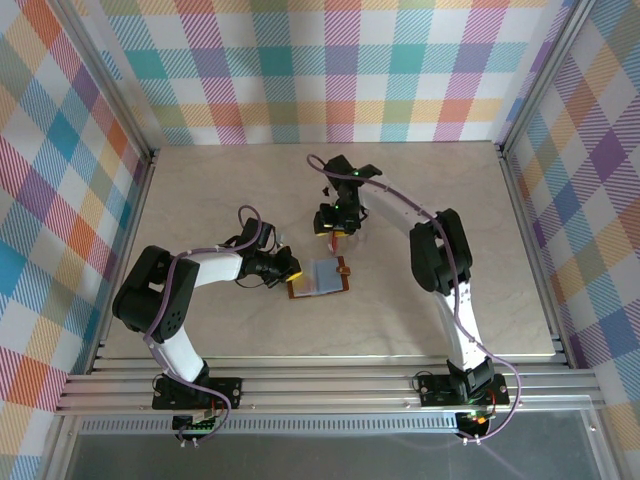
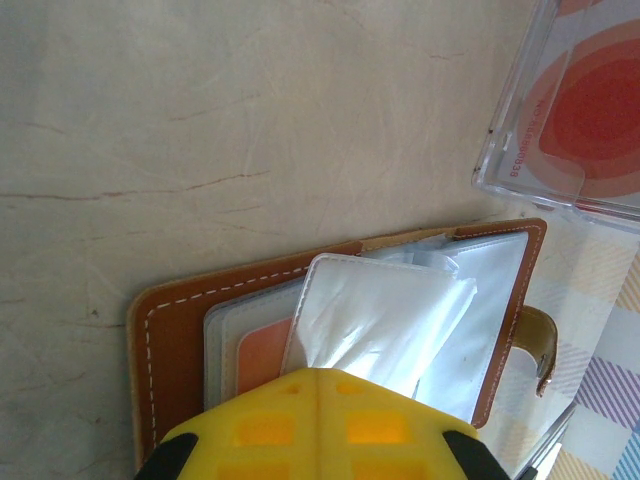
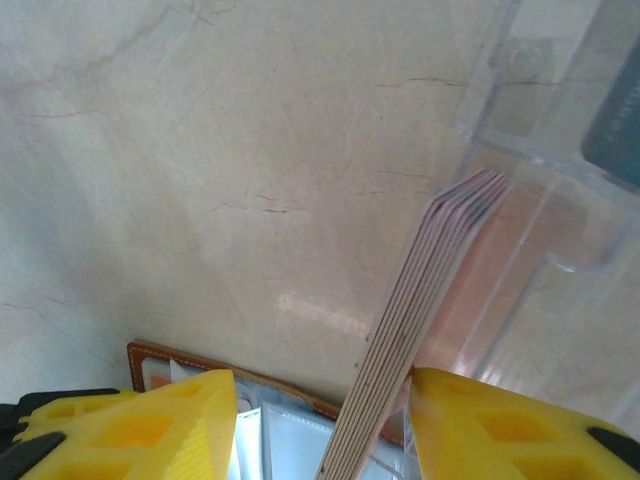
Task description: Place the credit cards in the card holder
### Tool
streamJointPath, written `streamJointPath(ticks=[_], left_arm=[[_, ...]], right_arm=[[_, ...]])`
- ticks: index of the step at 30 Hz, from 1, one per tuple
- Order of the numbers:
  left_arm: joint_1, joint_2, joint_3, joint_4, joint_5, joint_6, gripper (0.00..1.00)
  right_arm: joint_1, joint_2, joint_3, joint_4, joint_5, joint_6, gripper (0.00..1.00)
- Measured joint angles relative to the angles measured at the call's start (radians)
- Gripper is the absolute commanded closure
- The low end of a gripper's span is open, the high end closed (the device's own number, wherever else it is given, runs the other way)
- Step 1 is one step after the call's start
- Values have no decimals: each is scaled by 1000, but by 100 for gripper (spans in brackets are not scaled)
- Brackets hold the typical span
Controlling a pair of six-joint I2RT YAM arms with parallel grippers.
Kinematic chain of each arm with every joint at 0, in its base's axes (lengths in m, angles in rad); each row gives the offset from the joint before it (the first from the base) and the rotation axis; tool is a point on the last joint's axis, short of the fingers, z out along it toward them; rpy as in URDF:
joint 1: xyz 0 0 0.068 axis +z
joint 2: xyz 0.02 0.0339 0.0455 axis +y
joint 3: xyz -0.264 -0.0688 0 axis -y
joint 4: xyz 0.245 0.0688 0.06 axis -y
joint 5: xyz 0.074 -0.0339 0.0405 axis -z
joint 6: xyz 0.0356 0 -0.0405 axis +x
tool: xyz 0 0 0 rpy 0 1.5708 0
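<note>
**Top external view.** The card holder (image 1: pixel 320 279) lies open and flat on the table (image 1: pixel 230 190), near centre. The left gripper (image 1: pixel 288 266) is at the holder's 9 o'clock edge. The right gripper (image 1: pixel 336 226) is just off the holder's 12 o'clock side. How far either gripper is open cannot be read from here.

**Left wrist view.** The left gripper (image 2: pixel 318 385) has its yellow fingers pressed together with no gap. They sit at 6 o'clock, over the holder's clear pockets. Whether a sleeve is pinched cannot be told. One orange-red card shows through a pocket at about 7 o'clock. The snap tab (image 2: pixel 541 343) projects at 4 o'clock. A clear tray (image 2: pixel 500 160) lies at 2 o'clock with a red card (image 2: pixel 600 110) in it.

**Right wrist view.** The right gripper (image 3: pixel 320 385) has its fingers spread well apart. The credit cards (image 3: pixel 425 320) form an edge-on stack that rises from 6 o'clock toward 1 o'clock. The stack leans against the inner face of one finger (image 3: pixel 480 420) and is clear of the other. The upper end of the stack reaches the tray at 3 o'clock. The holder's brown edge shows at 7 o'clock.
</note>
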Motion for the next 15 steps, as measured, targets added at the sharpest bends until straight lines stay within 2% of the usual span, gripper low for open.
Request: streamJointPath(ticks=[15], left_arm=[[0,0,0,0,0,0,100]], right_arm=[[11,25,44,-42,17,0,50]])
